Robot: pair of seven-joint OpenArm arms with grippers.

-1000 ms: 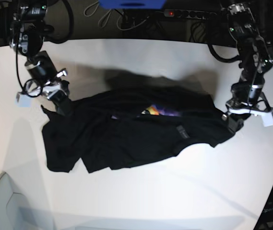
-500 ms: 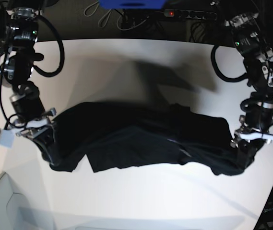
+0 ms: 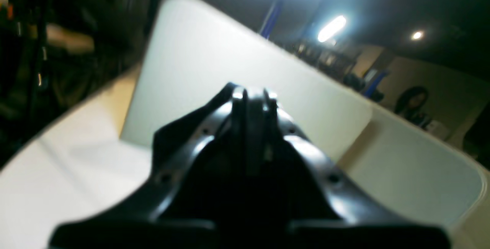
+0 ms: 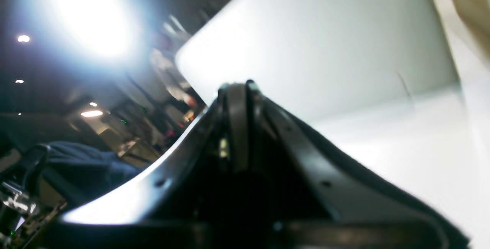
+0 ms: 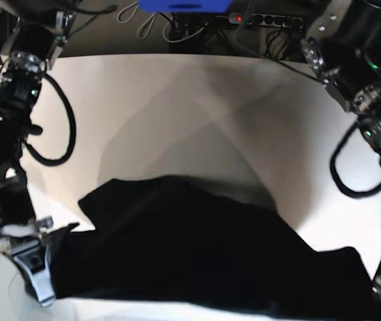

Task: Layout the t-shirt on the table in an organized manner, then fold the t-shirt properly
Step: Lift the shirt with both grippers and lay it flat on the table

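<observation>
Layout step: we hold the t-shirt (image 5: 197,247) stretched above the tabletop (image 5: 177,100), left claw (image 3: 250,99) and right claw (image 4: 237,92) clamped on its edges. Next: lower it flat.

A long black power strip (image 5: 260,20) with a small red light is lying behind the far edge. A flat blue thing (image 5: 183,5) is sitting next to it, with thin pale cables (image 5: 151,20) looping nearby.
</observation>
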